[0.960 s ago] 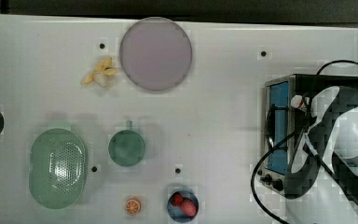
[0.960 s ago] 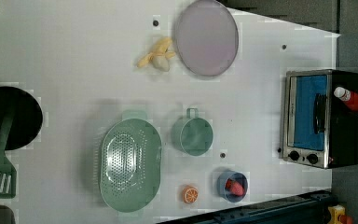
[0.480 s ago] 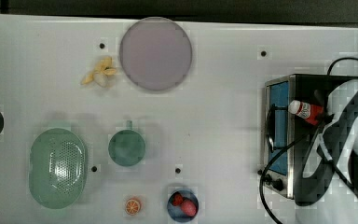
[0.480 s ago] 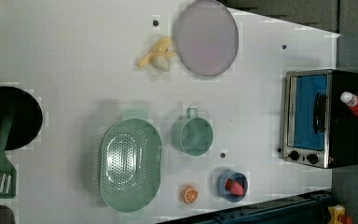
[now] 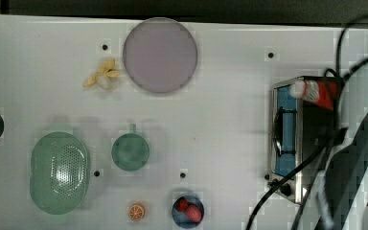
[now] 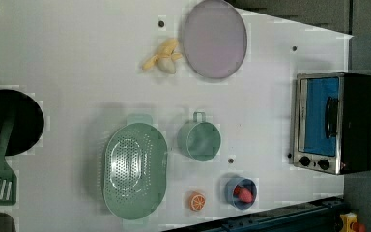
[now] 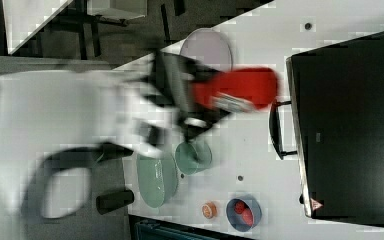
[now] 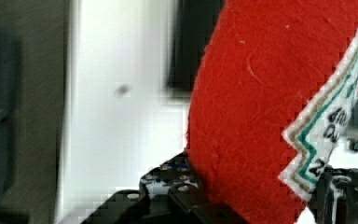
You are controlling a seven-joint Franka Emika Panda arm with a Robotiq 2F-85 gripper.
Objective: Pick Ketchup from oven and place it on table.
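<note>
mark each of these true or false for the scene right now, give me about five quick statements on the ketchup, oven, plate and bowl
1. The gripper holds the ketchup. True.
2. The oven door stands wide open. False: in the left view the blue glass door is shut.
3. The lilac plate has a banana on it. False: it is bare; the banana lies beside it.
4. The small blue bowl holds red fruit. True.
5. The ketchup lies on the table. False: it is held up by the gripper.

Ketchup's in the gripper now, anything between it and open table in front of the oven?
Nothing visible. The gripper holds the ketchup over the oven; the table ahead of the door is bare, and the green cup sits farther off.
</note>
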